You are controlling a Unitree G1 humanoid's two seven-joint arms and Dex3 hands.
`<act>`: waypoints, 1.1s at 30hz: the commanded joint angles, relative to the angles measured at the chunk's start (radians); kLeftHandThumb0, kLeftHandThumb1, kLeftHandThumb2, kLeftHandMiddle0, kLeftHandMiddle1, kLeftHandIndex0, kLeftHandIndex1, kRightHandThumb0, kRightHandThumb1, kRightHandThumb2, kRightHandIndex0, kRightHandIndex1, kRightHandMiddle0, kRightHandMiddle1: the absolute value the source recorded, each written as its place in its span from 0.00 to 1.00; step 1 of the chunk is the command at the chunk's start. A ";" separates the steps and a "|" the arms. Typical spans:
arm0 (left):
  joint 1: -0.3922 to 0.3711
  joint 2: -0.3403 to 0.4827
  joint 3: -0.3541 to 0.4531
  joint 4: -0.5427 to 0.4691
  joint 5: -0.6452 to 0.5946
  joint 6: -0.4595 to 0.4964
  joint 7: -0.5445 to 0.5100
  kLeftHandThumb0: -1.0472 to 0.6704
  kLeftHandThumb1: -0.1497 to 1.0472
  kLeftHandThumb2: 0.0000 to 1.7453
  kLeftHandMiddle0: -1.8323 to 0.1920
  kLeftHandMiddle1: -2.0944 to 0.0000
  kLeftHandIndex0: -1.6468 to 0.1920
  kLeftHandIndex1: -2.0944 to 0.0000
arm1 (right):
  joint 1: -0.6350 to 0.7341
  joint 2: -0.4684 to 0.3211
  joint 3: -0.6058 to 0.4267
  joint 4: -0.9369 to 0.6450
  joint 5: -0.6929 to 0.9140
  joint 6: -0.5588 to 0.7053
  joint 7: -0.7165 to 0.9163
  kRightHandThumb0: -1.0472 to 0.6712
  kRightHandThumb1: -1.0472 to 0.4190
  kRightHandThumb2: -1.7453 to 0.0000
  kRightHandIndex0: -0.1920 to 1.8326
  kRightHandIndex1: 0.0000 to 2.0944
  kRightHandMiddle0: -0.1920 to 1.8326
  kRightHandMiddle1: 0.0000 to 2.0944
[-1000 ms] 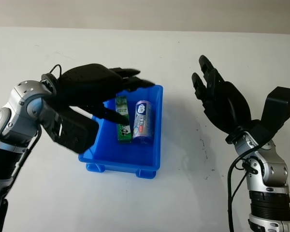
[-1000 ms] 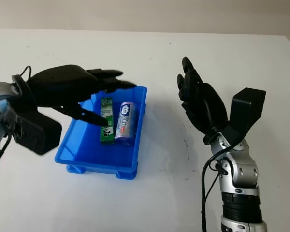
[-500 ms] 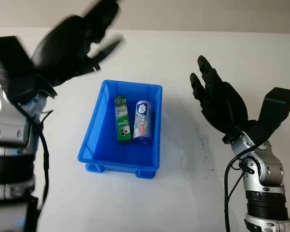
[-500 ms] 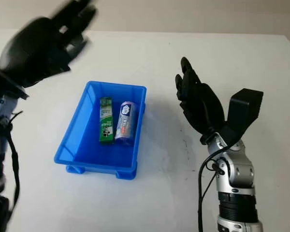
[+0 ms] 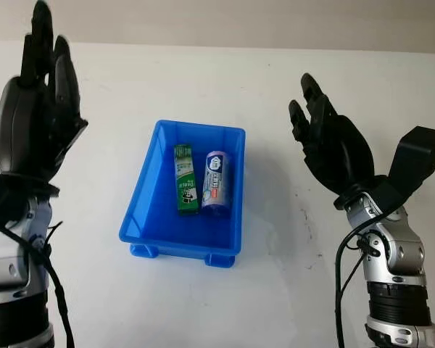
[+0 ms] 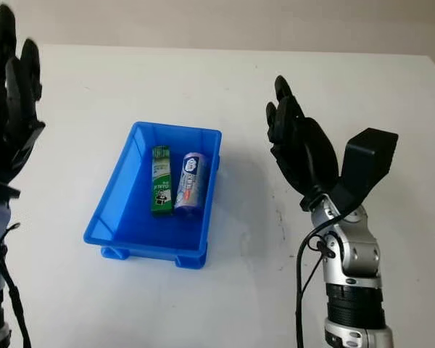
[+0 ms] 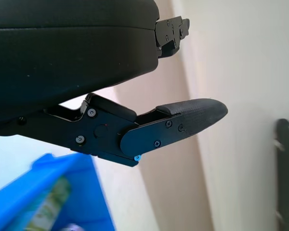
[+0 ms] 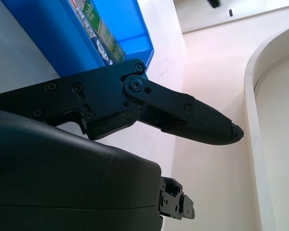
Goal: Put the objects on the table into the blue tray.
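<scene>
**Tray loaded, both hands empty**

We find the left hand [image 5: 36,116] raised over the bench's left side, open and holding nothing. The right hand [image 5: 333,148] is likewise open, raised right of the blue tray [image 5: 148,177], well apart from it. Inside the tray a green box [image 5: 184,188] and a purple-and-white tube [image 5: 216,183] lie side by side, touching. On the white bench [image 5: 275,80] we see no loose objects remaining; we judge the task essentially complete.
</scene>
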State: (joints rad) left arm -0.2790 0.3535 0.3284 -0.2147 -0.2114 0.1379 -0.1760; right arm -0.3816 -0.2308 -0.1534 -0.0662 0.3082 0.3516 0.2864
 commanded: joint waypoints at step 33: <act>0.023 -0.071 -0.091 0.107 0.020 -0.015 0.009 0.12 1.00 0.42 1.00 1.00 1.00 1.00 | 0.021 0.014 0.013 -0.036 -0.003 0.012 -0.049 0.16 0.00 0.53 0.00 0.00 0.00 0.00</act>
State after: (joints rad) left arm -0.2501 0.2896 0.2376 -0.0876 -0.1885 0.1334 -0.1714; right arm -0.3739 -0.2150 -0.1424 -0.0770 0.3039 0.3586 0.2345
